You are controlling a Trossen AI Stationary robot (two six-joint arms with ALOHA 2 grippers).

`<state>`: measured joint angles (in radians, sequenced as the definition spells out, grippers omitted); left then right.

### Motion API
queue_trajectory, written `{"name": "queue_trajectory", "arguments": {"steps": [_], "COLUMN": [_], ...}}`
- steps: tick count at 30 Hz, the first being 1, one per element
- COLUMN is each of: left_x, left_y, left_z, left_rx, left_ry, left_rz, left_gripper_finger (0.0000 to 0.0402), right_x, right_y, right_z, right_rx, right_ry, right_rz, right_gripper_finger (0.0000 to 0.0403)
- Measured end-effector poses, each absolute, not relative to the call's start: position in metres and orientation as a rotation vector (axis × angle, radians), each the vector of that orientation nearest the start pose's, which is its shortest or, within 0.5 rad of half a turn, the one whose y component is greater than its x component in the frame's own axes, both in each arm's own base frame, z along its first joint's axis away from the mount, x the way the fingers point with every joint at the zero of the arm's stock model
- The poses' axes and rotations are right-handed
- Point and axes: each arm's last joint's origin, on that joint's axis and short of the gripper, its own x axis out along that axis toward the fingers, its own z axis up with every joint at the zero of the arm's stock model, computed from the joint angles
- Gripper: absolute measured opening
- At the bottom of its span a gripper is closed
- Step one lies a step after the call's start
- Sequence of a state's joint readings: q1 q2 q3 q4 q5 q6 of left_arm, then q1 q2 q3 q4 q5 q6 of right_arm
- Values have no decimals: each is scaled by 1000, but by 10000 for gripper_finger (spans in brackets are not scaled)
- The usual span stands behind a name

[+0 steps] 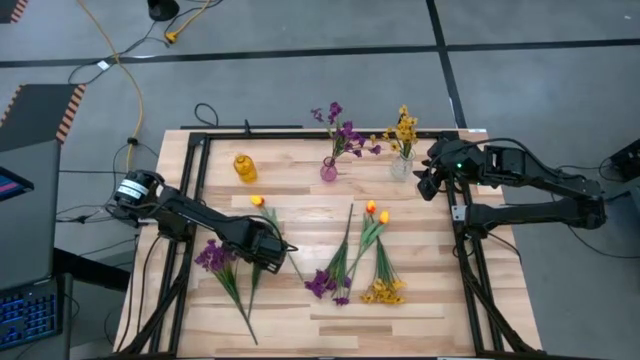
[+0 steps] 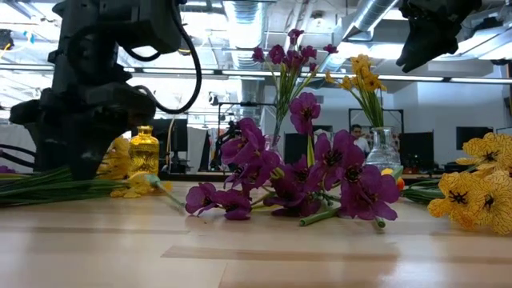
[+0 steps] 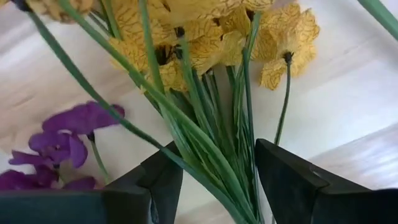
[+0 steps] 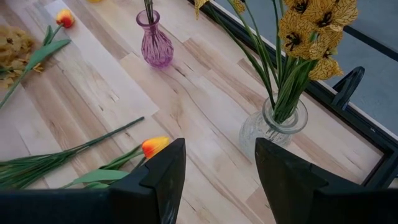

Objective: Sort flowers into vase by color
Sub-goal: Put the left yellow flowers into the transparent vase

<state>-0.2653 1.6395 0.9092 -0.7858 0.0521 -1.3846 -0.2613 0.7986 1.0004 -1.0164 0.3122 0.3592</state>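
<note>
My left gripper (image 1: 272,250) points down at the near left of the table, open. In the left wrist view its fingers (image 3: 155,186) stand on either side of the green stems (image 3: 211,137) of a yellow flower sprig (image 3: 205,43) lying on the wood; I cannot tell whether they touch. A purple sprig (image 1: 213,255) lies beside it, and an orange tulip (image 1: 257,201) farther back. My right gripper (image 1: 432,180) waits open, raised at the far right near the clear vase (image 4: 273,127), which holds yellow flowers (image 1: 403,128).
A purple vase (image 1: 328,170) with purple flowers and an amber vase (image 1: 245,167) stand along the far edge. Two tulips (image 1: 376,212), a purple sprig (image 1: 322,283) and a yellow cluster (image 1: 383,292) lie mid-table. A black frame (image 1: 195,170) rims the table.
</note>
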Motion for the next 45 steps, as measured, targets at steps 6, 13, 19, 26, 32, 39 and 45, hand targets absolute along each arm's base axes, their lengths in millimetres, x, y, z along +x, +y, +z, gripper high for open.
{"name": "queue_trajectory", "arguments": {"steps": [6,13,19,26,32,39,45], "left_x": [257,251,250,259,273,296,306], "left_y": [-70,-70,-70,-71,-71,-67,-61], "left_z": [152,141,140,148,165,197,230], "left_rx": [-905,-908,-896,-887,-869,-797,-695], "left_ry": [1357,1341,1342,1298,1271,1230,1271], "left_rz": [826,821,820,763,680,515,364], "left_gripper_finger": [185,178,126,35,10,12,12], "right_x": [123,122,122,123,123,123,123], "right_y": [-42,-42,-42,-42,-42,-42,-42], "right_z": [331,331,331,332,332,332,332], "right_rx": [308,309,309,309,309,310,320], "right_ry": [718,718,718,708,708,707,711], "right_rz": [-683,-682,-682,-682,-681,-680,-660], "right_gripper_finger": [218,218,218,218,218,218,218]}}
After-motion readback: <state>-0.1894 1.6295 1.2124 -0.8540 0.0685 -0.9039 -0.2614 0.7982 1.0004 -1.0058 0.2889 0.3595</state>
